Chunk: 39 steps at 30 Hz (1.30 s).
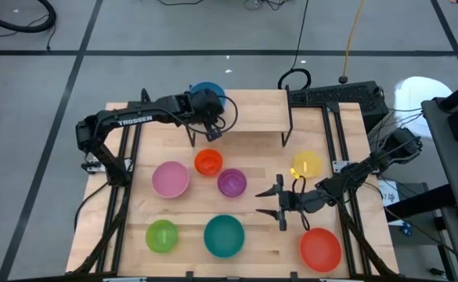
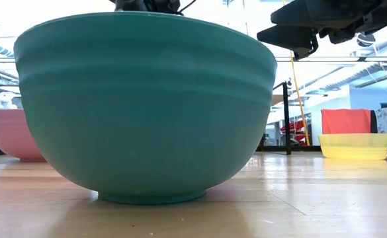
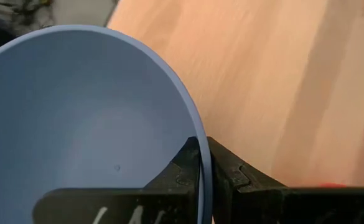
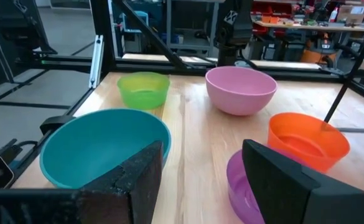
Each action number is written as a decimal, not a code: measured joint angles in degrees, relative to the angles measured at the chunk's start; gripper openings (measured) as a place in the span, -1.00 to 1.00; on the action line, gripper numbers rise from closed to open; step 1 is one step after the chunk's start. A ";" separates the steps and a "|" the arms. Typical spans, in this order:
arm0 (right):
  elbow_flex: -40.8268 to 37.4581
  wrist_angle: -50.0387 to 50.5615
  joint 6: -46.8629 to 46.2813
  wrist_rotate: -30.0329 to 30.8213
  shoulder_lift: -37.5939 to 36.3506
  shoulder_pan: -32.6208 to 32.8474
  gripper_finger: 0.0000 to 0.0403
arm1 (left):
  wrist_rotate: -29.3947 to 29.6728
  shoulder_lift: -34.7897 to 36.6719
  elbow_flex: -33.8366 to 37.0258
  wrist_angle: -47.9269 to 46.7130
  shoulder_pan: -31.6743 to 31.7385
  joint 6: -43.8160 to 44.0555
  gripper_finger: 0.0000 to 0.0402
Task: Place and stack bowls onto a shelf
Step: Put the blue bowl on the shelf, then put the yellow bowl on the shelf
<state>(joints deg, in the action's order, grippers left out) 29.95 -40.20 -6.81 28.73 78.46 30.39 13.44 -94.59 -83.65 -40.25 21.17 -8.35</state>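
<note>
My left gripper (image 1: pixel 210 102) is over the left end of the light-wood shelf (image 1: pixel 252 113) at the table's far side, shut on the blue bowl (image 1: pixel 210 88). My right gripper (image 1: pixel 274 204) hovers open above the table right of centre, pointing left toward the purple bowl (image 1: pixel 232 182) and touching nothing. Orange (image 1: pixel 208 162), pink (image 1: pixel 170 178), green (image 1: pixel 162 236), teal (image 1: pixel 224 236), red (image 1: pixel 320 248) and yellow (image 1: pixel 307 164) bowls stand upright on their bases on the tabletop. The teal bowl (image 2: pixel 147 106) fills the low view. My left gripper pinches the blue bowl's rim (image 3: pixel 197 134), one finger (image 3: pixel 182 168) inside the bowl and one (image 3: pixel 231 171) outside its wall. The bowl sits open side up over the shelf's left end; whether its base rests on the board I cannot tell.
The shelf board (image 3: pixel 281 74) is bare to the right of the blue bowl. Its black wire legs (image 1: pixel 288 129) stand just behind the orange and yellow bowls. Black arm frames (image 1: pixel 334 157) run along both table sides. Bare tabletop lies between the purple and yellow bowls.
</note>
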 joint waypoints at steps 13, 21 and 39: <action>0.00 -1.16 0.66 -0.04 0.00 -0.02 0.05 | -3.46 0.00 0.04 0.59 0.07 2.13 -0.91; 0.00 -1.16 0.66 -0.17 0.00 -0.02 0.05 | -4.40 0.00 0.04 0.83 0.07 2.88 -0.61; 0.02 -1.16 0.44 -0.20 0.00 -0.02 0.05 | -2.60 1.70 0.04 3.60 -0.76 3.12 -0.03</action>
<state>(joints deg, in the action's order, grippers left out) 29.98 -41.36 -6.37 28.53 78.46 30.37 10.84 -92.88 -83.61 -36.66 20.40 -5.23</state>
